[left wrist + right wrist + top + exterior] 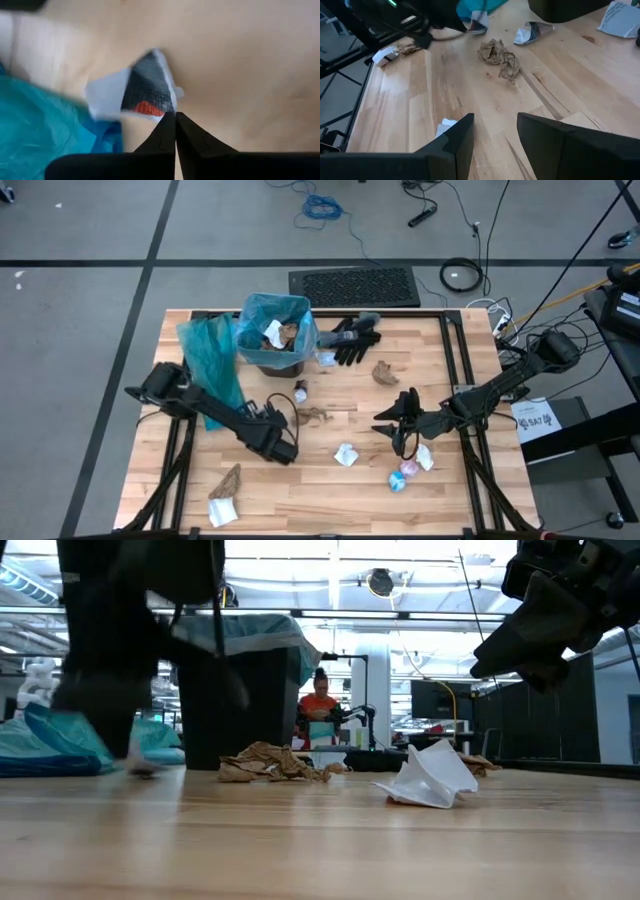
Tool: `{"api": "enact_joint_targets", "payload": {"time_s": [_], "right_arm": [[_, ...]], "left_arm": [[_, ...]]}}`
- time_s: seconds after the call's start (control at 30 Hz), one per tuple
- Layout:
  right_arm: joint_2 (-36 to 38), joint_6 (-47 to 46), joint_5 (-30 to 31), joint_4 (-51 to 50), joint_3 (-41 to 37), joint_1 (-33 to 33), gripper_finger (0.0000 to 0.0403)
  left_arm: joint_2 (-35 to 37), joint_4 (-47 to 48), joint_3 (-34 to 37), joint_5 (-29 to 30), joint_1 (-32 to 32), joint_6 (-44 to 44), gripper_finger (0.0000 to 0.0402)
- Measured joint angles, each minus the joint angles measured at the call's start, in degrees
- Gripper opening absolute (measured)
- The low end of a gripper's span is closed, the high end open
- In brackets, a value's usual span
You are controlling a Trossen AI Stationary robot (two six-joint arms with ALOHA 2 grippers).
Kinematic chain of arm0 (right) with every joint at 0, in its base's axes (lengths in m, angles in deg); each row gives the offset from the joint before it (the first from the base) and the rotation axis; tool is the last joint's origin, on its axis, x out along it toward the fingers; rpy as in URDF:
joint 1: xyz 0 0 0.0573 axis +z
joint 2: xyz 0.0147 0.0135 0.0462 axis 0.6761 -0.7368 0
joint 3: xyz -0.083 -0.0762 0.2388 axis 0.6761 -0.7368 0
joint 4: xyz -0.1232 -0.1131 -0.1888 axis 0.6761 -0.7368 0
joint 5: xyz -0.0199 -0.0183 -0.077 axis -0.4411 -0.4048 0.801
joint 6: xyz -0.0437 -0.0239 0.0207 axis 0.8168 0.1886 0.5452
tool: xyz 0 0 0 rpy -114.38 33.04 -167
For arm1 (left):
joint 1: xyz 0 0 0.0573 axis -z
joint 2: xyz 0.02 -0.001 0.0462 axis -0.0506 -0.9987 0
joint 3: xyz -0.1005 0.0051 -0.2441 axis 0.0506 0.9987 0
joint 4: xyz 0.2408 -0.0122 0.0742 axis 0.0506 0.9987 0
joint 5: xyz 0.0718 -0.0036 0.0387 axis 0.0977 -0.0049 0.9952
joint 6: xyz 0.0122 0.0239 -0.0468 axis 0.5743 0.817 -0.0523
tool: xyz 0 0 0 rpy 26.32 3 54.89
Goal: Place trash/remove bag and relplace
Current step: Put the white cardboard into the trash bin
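The black bin lined with a blue bag (272, 340) stands at the table's far side with scraps inside. A spare blue bag (210, 360) lies to its left. Crumpled scraps lie about: brown paper (313, 416), white paper (346, 455), a wrapper (300, 392), and a shiny cluster (408, 470). My left gripper (272, 408) (175, 116) is shut on a white, black and orange wrapper (142, 92), just right of the spare bag. My right gripper (395, 425) (495, 131) hangs open above the table, with the white scrap (444, 127) below it. My left gripper pinches the white, black and orange wrapper by its edge (167, 111), only at the fingertips. The wrapper sticks out ahead of the fingers, over the table beside the spare blue bag. Whether it is lifted clear cannot be told.
Black gloves (350, 340) lie right of the bin. A brown scrap (384, 372) lies near them, and a brown and white scrap (225, 490) sits near the left front corner. A person (318, 705) sits in the room beyond the table.
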Motion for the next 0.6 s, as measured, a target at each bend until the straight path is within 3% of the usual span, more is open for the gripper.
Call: {"api": "enact_joint_targets", "payload": {"time_s": [0.4,0.6], "right_arm": [[-0.01,0.0,0.09,-0.02,0.0,0.0,0.0141],[0.0,0.0,0.15,-0.02,0.0,-0.02,0.0141]], "left_arm": [[12.13,1.58,-7.41,14.41,2.93,-1.42,0.0001],[16.58,1.61,-7.53,16.77,3.43,-0.97,0.0001]]}}
